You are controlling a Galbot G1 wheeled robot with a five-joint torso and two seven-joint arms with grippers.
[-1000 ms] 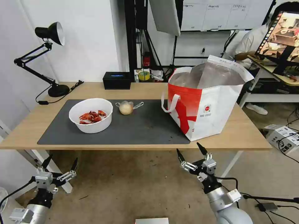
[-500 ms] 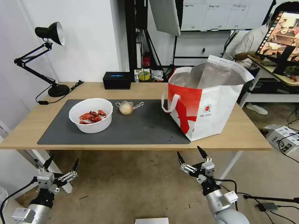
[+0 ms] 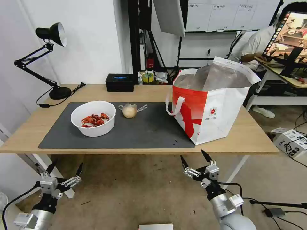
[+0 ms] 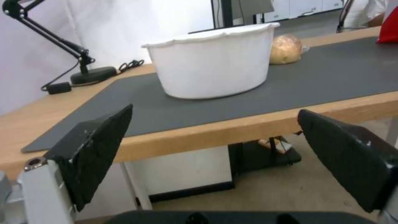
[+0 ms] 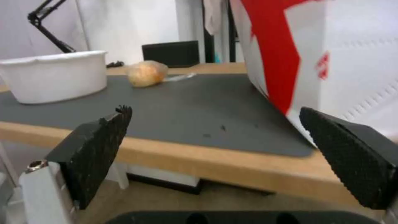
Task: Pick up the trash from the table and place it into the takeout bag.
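A white round bowl (image 3: 93, 118) (image 4: 215, 62) (image 5: 52, 79) of red crayfish shells sits on the left of the dark grey mat (image 3: 144, 131). Beside it lies a small clear bag with a beige lump (image 3: 129, 111) (image 4: 285, 49) (image 5: 145, 73). The red-and-white takeout bag (image 3: 209, 107) (image 5: 323, 59) stands open at the table's (image 3: 252, 134) right end. My left gripper (image 3: 65, 166) (image 4: 215, 146) hangs open below the table's front edge, under the bowl. Open too, my right gripper (image 3: 193, 157) (image 5: 215, 140) sits below the front edge near the bag.
A black desk lamp (image 3: 51, 35) stands at the back left, its base (image 4: 93, 74) and cable on the wood. A black box (image 3: 120, 82) (image 5: 171, 53) sits at the back centre. To the right are another desk with a monitor (image 3: 289, 35) and a carton (image 3: 291, 140) on the floor.
Both grippers have sunk slightly lower below the table's front edge. The bowl, the small bag and the takeout bag have not moved.
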